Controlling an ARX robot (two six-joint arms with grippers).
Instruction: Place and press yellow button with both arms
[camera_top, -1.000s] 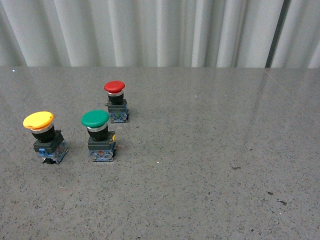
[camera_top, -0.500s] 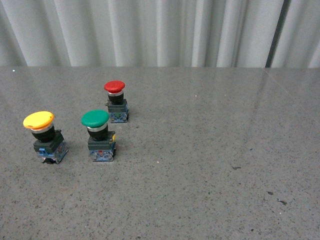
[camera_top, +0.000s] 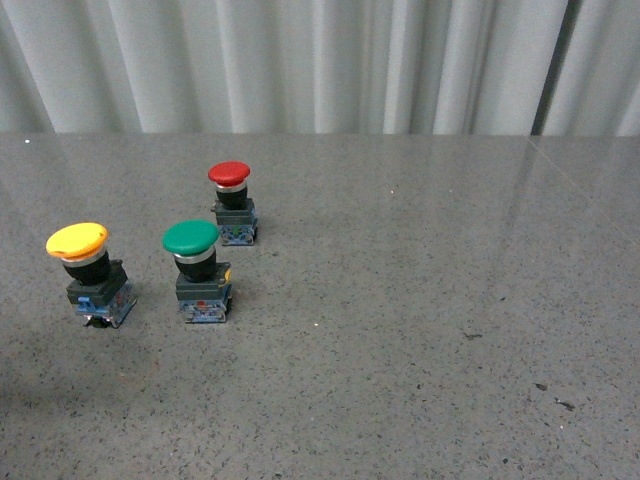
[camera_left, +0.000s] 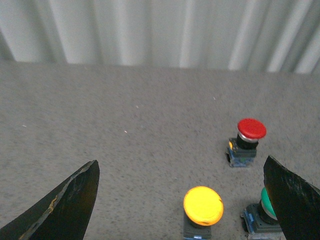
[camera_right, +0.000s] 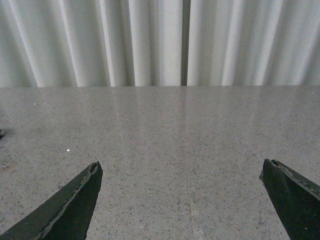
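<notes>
Your left pincer (camera_left: 180, 162), jaws wide, hangs short of the yellow button (camera_left: 202, 206), upright just left of the green button (camera_top: 190, 238); lower it centred and close on the black body, not the cap.

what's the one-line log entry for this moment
phase: pre-grasp | yellow button: upright on table, untouched | left hand: open, facing yellow button | right hand: open, holding nothing

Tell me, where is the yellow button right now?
In the front view, the yellow button stands far left on the gray table, just left of the green button and not touching it; the red button sits farther back.
</notes>
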